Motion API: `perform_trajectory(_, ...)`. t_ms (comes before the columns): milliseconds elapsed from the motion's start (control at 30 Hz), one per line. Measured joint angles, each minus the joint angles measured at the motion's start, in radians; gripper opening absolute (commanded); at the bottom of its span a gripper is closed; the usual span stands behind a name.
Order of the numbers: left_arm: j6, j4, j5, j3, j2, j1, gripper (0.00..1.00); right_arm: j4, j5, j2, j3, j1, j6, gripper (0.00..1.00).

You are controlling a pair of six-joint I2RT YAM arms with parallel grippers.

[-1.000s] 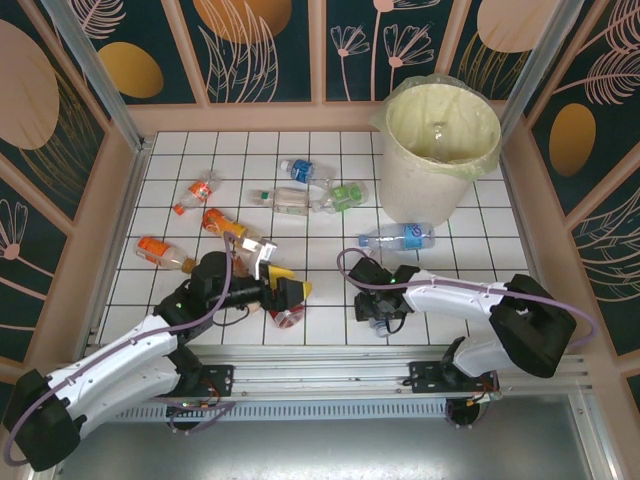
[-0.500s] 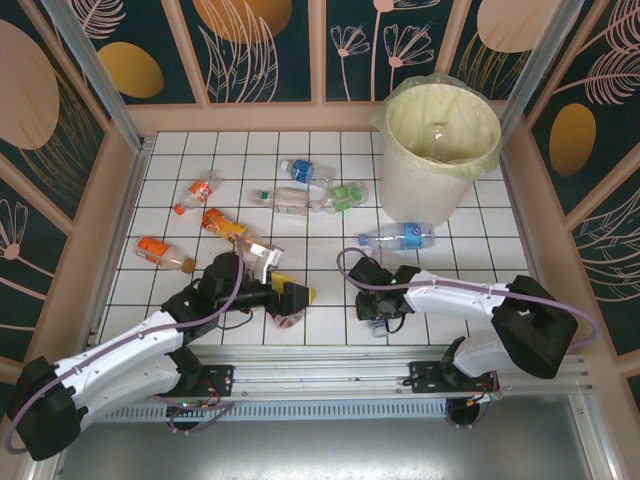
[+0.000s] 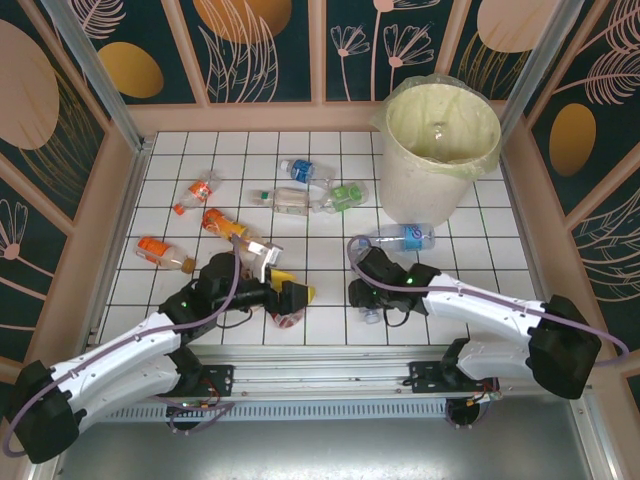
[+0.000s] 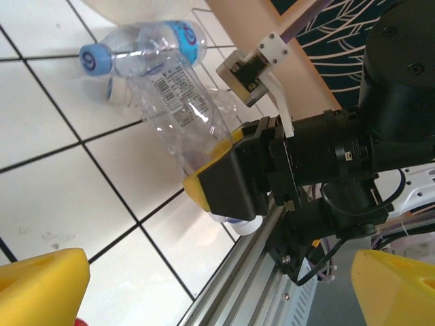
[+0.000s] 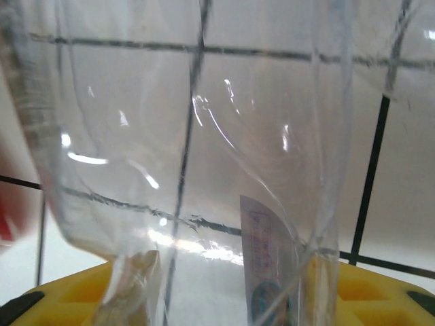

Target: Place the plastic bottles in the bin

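My right gripper (image 3: 372,305) is clamped on a clear bottle (image 4: 182,102) low on the tiled table (image 3: 325,250), well apart from the bin (image 3: 420,190). My left gripper (image 3: 291,286) gapes wide, holding nothing.

A: A white tiled tabletop (image 3: 480,255) is seen, ruled off in thin black lines.
B: And it's framed by a pale wooden border (image 3: 90,250) on three sides.
A: Dark teal wall panels (image 3: 150,50) are noted behind, painted with orange discs and peach leaves.
B: Metal posts (image 3: 93,72) are set slanting at the back corners.
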Motion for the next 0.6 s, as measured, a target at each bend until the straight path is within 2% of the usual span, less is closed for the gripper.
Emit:
perform_trajectory(167,0.031,0.000,-0.023,0.069,0.006,0.000,0.99,0.009,0.020,-0.013,0.066,0.000,-0.035,0.50)
perform_trajectory(400,0.128,-0.031,-0.048,0.258,0.099,0.000,0.98,0.020,0.067,-0.013,0.209,-0.003,-0.117,0.50)
perform_trajectory(600,0.217,-0.040,-0.086,0.343,0.166,0.000,0.99,0.043,0.082,-0.009,0.342,-0.048,-0.201,0.49)
